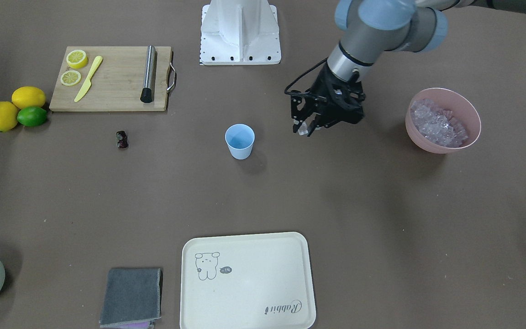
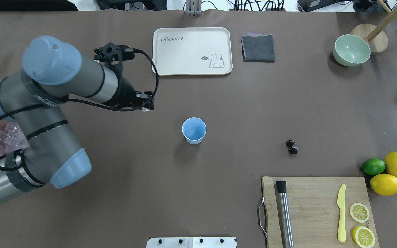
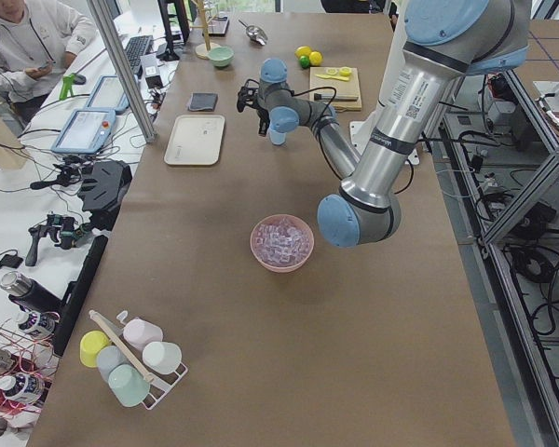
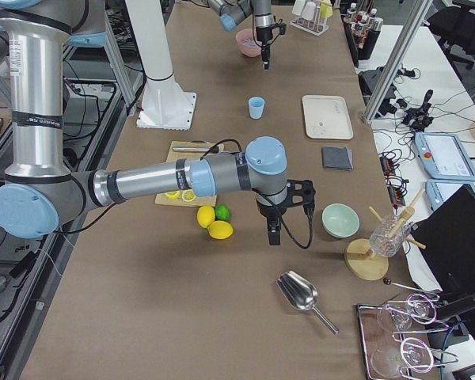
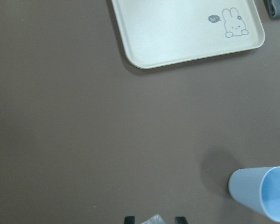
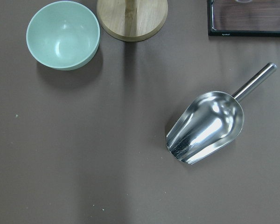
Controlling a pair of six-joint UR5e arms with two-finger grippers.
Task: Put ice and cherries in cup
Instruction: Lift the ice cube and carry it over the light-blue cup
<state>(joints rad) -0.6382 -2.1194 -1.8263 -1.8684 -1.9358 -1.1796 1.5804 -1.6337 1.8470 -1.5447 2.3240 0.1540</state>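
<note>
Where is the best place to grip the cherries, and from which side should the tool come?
Probably grip the cherries across their short width, straight down from above: they lie low on the table, two lobes side by side, nothing close.

The cup (image 1: 239,141) looks matt plastic, the cherries (image 1: 122,140) glossy, the scoop (image 6: 207,126) mirror-bright metal, the board (image 1: 117,87) bare wood

Long tabletop (image 1: 381,219) under a brown matte cover; light even, shadows soft. Aluminium frame post (image 3: 121,70) at one long edge. Beyond it, a white side bench (image 3: 19,214) with teach pendant (image 3: 84,130) and keyboard (image 3: 135,47). Grey floor (image 3: 540,400) opposite.
</note>
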